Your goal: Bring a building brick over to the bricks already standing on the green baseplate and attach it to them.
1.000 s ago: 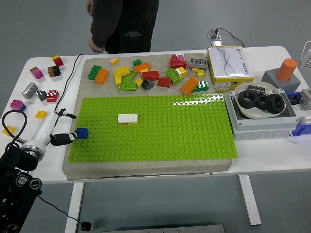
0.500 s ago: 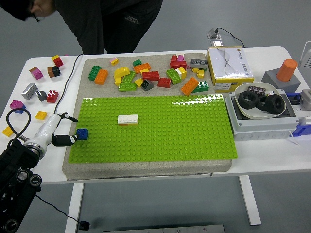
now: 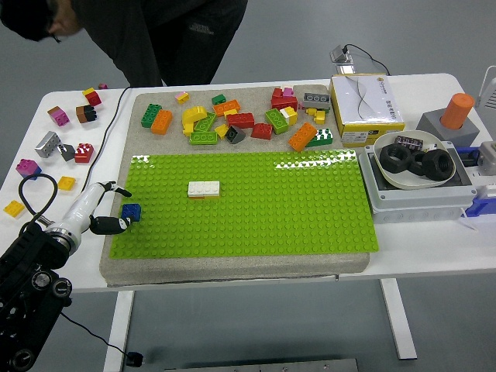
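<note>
Reaching in from the lower left, my left robot hand (image 3: 108, 221) is open around a small blue brick (image 3: 131, 211) at the left edge of the green baseplate (image 3: 256, 225). The brick is resting at the plate's outermost studs, though I cannot tell whether it is touching them. My pale forearm is slanting up and to the right from the black arm at the corner, with one thin finger sticking out above the brick.

Well apart from it, further right on the plate, a white brick (image 3: 203, 188) is sitting on a thin yellow one, and that small stack is the only thing standing there.

On the right of the counter (image 3: 434, 248), a white bowl (image 3: 383, 167) is holding black rings (image 3: 417, 160) and is resting in a grey tray (image 3: 418, 203). A white and yellow box (image 3: 366, 107) is lying behind it.

Loose bricks (image 3: 240, 118) are lying in a heap on the grey mat beyond the plate, and a few more are scattered on the counter's left end.

A person (image 3: 132, 35) in dark clothes is leaning over the far side, cut off by the top edge, hands not showing. My right arm is not showing at all.
</note>
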